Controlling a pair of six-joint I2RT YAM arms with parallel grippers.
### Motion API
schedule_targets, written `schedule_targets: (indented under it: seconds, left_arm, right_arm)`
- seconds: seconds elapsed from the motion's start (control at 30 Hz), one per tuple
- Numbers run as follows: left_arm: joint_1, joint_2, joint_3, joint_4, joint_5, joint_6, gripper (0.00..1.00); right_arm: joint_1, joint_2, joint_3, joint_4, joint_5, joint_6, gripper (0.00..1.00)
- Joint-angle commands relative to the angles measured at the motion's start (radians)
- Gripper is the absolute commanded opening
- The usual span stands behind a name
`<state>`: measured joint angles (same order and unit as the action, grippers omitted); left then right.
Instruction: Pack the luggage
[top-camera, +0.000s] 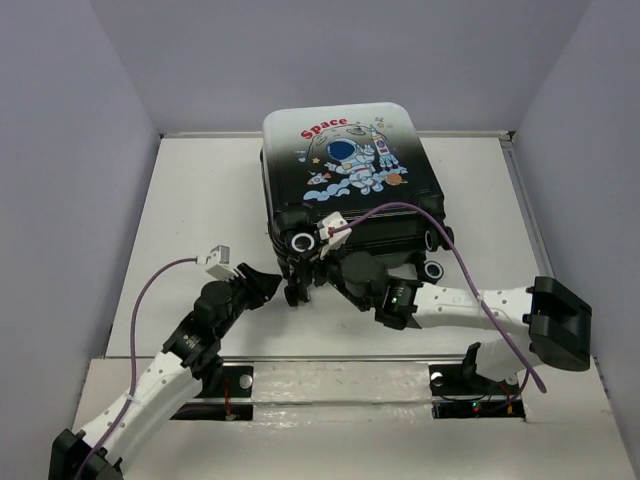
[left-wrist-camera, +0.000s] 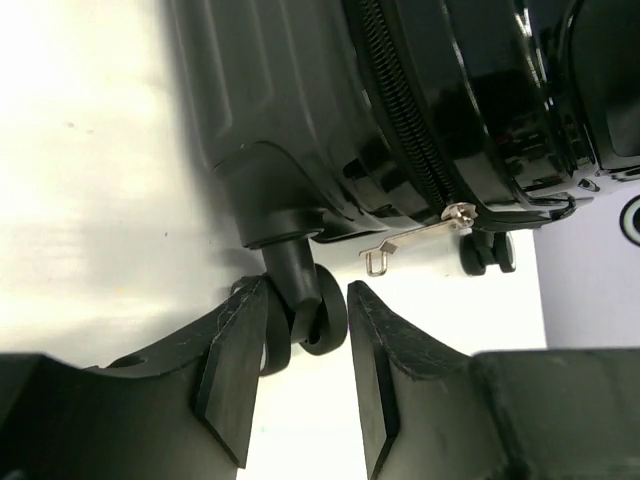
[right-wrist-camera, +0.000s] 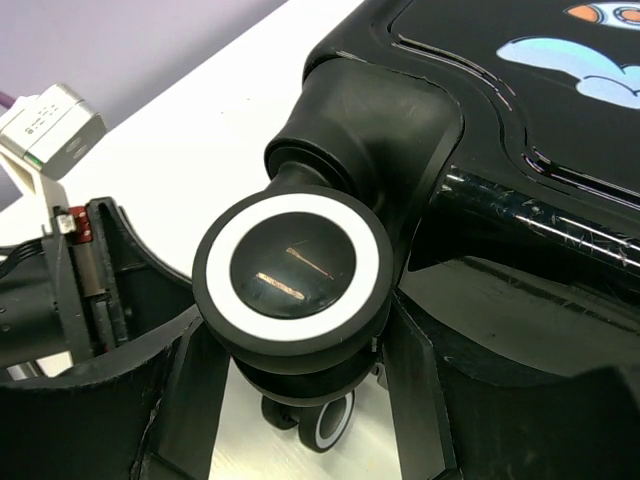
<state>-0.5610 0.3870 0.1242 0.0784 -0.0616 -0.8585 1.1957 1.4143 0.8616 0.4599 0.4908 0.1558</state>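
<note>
From above, the light is soft, even and overhead. The white surface (top-camera: 200, 200) is bright, and the luggage (top-camera: 340, 190) throws only a thin soft shadow along its near edge, its glossy top showing small highlights. In the left wrist view the surface glares to pure white at the left, the luggage's side is murky, and the left claw (left-wrist-camera: 305, 330) looms dark. In the right wrist view a wheel (right-wrist-camera: 290, 265) is sharp, its hub mirroring two light streaks; the right claw (right-wrist-camera: 305, 420) is slightly soft.
</note>
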Motion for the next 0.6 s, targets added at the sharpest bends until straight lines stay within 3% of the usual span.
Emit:
schedule_targets:
  seconds: [0.0,0.2,0.57]
  left_arm:
    - [-0.016,0.105,0.038,0.253,-0.004,0.105,0.48]
    - [-0.051,0.225,0.086,0.362,0.008,0.16,0.51]
    - [-0.102,0.398,0.135,0.417,0.003,0.207,0.51]
  right_arm:
    - [-0.028,-0.064,0.091,0.057,-0.047,0.044,0.07]
    - [-0.028,-0.035,0.112,0.043,-0.083,0.053,0.07]
    - [-0.038,-0.008,0.125,0.045,-0.13,0.077,0.07]
